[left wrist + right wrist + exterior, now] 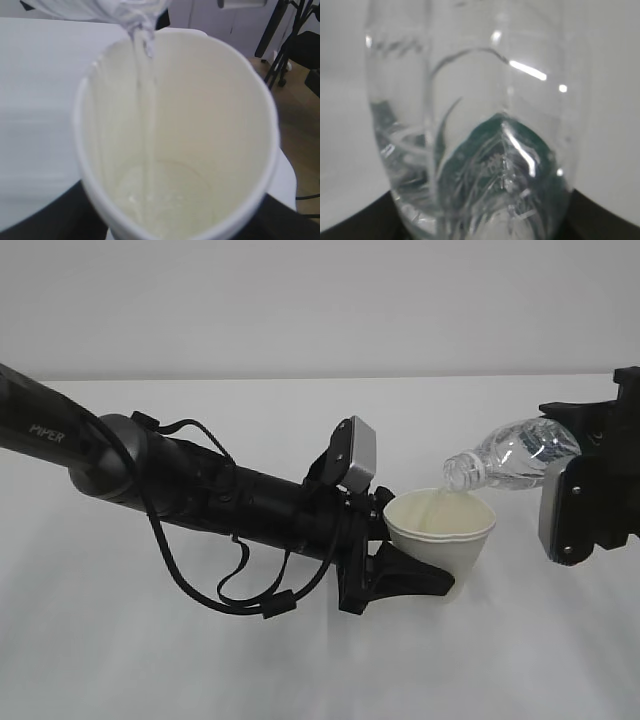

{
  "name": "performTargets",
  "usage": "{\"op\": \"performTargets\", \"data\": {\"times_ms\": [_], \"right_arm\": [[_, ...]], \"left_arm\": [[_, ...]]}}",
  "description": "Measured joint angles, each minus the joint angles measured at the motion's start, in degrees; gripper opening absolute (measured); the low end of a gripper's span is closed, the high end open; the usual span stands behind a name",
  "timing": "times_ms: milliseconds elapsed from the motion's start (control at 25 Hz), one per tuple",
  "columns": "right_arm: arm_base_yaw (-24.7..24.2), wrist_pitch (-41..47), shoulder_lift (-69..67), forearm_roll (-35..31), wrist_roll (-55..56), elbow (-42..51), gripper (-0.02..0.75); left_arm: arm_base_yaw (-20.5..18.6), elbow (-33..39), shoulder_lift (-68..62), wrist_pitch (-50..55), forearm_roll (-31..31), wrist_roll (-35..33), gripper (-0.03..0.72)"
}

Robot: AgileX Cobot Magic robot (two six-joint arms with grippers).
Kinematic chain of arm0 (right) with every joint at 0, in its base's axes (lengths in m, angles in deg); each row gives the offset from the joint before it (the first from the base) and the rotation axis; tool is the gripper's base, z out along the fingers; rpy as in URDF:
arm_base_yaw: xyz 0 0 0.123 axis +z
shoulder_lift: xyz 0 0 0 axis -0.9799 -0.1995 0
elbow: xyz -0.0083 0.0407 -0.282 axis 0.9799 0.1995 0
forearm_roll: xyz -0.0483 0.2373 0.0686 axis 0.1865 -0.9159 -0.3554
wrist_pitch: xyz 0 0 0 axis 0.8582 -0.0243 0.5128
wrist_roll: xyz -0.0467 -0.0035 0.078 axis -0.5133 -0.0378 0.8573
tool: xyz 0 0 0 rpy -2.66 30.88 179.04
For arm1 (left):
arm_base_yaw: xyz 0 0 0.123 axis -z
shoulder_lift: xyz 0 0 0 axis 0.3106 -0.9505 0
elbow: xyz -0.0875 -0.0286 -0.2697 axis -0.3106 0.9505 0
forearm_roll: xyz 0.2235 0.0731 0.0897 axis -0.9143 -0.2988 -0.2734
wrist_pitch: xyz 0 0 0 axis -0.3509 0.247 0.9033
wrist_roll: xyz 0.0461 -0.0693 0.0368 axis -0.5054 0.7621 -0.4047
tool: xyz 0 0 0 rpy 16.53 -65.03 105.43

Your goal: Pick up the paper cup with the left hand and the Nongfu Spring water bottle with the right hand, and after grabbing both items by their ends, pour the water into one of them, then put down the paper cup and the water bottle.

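The left hand is clamped on the paper cup at its base. On the right, the right hand grips the tilted Nongfu Spring water bottle by its end, and water falls into the cup.

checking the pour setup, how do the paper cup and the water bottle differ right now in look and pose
The paper cup is opaque white with a wide open mouth; the water bottle is clear ribbed plastic with a narrow neck. The cup sits nearly upright, leaning a little, while the bottle is tipped almost sideways, neck over the cup's rim. The cup receives the water; the bottle gives it. Both are held off the table, the cup by the left gripper, the bottle by the right gripper.
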Motion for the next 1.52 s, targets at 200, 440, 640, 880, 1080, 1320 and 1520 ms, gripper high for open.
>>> {"op": "performTargets", "data": {"times_ms": [200,440,640,880,1080,1320,1520], "right_arm": [[0.0,0.0,0.0,0.0,0.0,0.0,0.398],[0.0,0.0,0.0,0.0,-0.1,0.0,0.398],[0.0,0.0,0.0,0.0,-0.2,0.0,0.398],[0.0,0.0,0.0,0.0,-0.3,-0.1,0.399],[0.0,0.0,0.0,0.2,-0.4,-0.1,0.398],[0.0,0.0,0.0,0.5,-0.4,-0.2,0.399],[0.0,0.0,0.0,0.5,-0.4,-0.2,0.399]], "left_arm": [[0.0,0.0,0.0,0.0,0.0,0.0,0.427],[0.0,0.0,0.0,0.0,0.0,0.0,0.427],[0.0,0.0,0.0,0.0,0.0,0.0,0.427],[0.0,0.0,0.0,0.0,-0.1,0.0,0.427],[0.0,0.0,0.0,0.0,-0.1,0.0,0.427],[0.0,0.0,0.0,0.1,-0.1,0.1,0.427],[0.0,0.0,0.0,0.1,-0.1,0.1,0.427]]}}
